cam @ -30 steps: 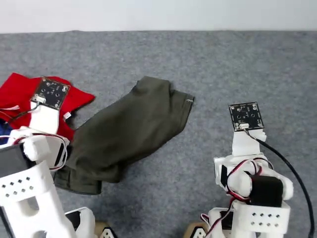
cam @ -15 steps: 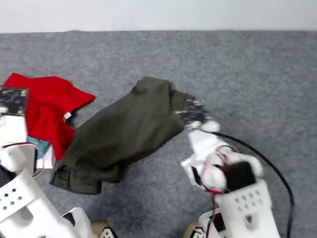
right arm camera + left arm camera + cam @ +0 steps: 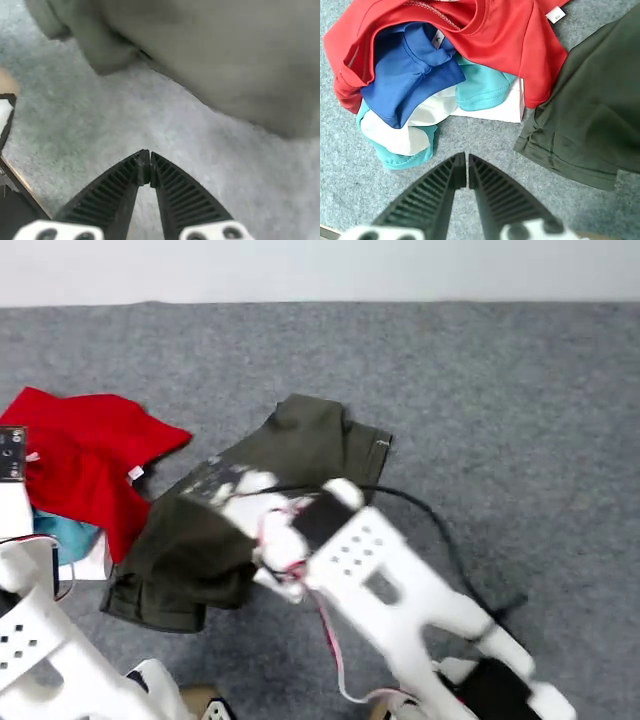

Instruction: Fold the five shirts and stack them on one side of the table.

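An olive shirt [image 3: 285, 455] lies crumpled mid-table. At the left sits a heap of shirts: red [image 3: 90, 455] on top, with blue [image 3: 410, 70], teal [image 3: 480, 87] and white [image 3: 487, 111] beneath it. My left gripper [image 3: 467, 165] is shut and empty, above bare carpet just short of the heap, with the olive shirt's hem [image 3: 570, 160] off to one side. My right gripper [image 3: 145, 161] is also shut and empty, over carpet beside the olive shirt's edge [image 3: 225, 65]. In the high view the right arm [image 3: 350, 555] stretches across the olive shirt's near part.
Grey carpet [image 3: 500, 390] covers the table, with free room at the right and along the back. The left arm's base [image 3: 40, 640] stands at the near left corner. A black cable [image 3: 440, 530] trails behind the right arm.
The right arm has swung from the table's right side leftward over the olive shirt. The left arm has drawn back off the red shirt toward the left edge.
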